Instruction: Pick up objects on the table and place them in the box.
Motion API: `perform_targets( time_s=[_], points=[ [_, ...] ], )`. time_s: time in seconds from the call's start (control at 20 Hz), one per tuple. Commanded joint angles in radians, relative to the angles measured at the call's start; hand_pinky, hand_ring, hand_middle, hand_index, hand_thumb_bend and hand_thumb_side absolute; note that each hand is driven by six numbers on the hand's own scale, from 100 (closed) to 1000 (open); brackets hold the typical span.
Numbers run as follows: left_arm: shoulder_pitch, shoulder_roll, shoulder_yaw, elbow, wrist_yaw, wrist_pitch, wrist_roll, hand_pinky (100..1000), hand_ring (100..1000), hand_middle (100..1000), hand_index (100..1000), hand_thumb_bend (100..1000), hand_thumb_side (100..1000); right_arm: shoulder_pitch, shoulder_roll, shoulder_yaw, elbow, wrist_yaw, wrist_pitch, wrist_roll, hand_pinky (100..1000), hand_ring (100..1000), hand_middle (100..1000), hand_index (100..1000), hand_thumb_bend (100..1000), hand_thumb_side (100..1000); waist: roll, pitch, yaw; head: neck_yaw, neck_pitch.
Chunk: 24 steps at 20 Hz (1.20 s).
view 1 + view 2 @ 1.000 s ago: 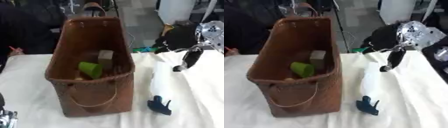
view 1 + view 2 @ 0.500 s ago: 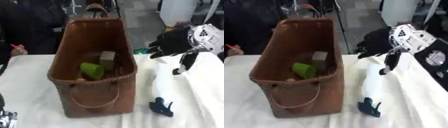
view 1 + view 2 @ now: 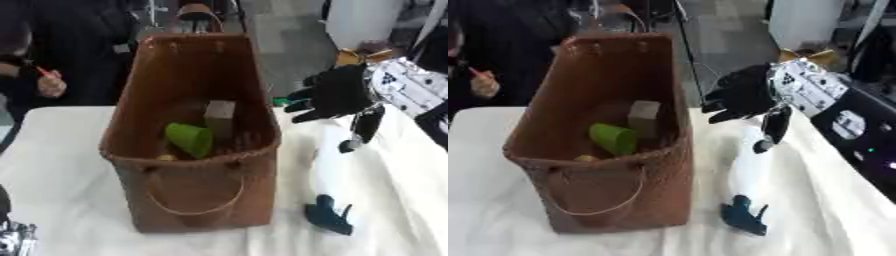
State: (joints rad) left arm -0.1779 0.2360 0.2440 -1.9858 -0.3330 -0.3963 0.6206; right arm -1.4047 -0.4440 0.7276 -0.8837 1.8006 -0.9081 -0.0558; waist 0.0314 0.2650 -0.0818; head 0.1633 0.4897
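My right hand (image 3: 337, 94) hangs in the air at about two o'clock from the brown woven box (image 3: 197, 150), above the white-covered table (image 3: 70, 200) and just off the box's right rim, touching nothing that I can see. Its black fingers (image 3: 724, 102) are spread and only slightly bent, pointing toward the box, so the hand is open and empty; the thumb (image 3: 363, 127) hangs down on its own. The box stands upright at the middle of the table, with a looped handle hanging down its near wall. Inside it lie a green cup-shaped thing (image 3: 191, 139) tipped on its side, a tan block (image 3: 219, 116) standing behind it at about one o'clock, and a small yellow bit (image 3: 166, 157) near the front wall. On the cloth at roughly four o'clock from the box, well below my hand, lies a white spray bottle with a dark teal trigger head. My left hand shows only partly, at the lower left edge.
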Motion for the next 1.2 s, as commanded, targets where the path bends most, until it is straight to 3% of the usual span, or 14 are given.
perform_targets(
  time_s=[0.05,0.6,1.2],
  points=[
    [-0.008,0.024,0.003,-0.014,0.0,-0.003,0.003,711,698,827,717,100,917,-0.035,-0.021,0.018,0.007,0.056,0.001,-0.051,825,1000,1000,1000,576,790,-0.002,-0.015,0.001,0.003,-0.005],
    [-0.007,0.043,0.005,-0.014,-0.008,0.001,0.011,712,700,830,717,100,927,-0.064,-0.022,0.057,0.055,0.225,0.001,-0.221,832,1000,1000,1000,571,792,-0.027,-0.014,-0.026,0.009,-0.009],
    [-0.011,0.037,0.006,-0.014,-0.007,0.003,0.017,711,699,830,716,100,928,-0.032,0.015,0.034,0.121,0.414,0.001,-0.41,828,1000,1000,1000,562,798,-0.02,-0.006,-0.013,0.0,-0.018]
  ],
)
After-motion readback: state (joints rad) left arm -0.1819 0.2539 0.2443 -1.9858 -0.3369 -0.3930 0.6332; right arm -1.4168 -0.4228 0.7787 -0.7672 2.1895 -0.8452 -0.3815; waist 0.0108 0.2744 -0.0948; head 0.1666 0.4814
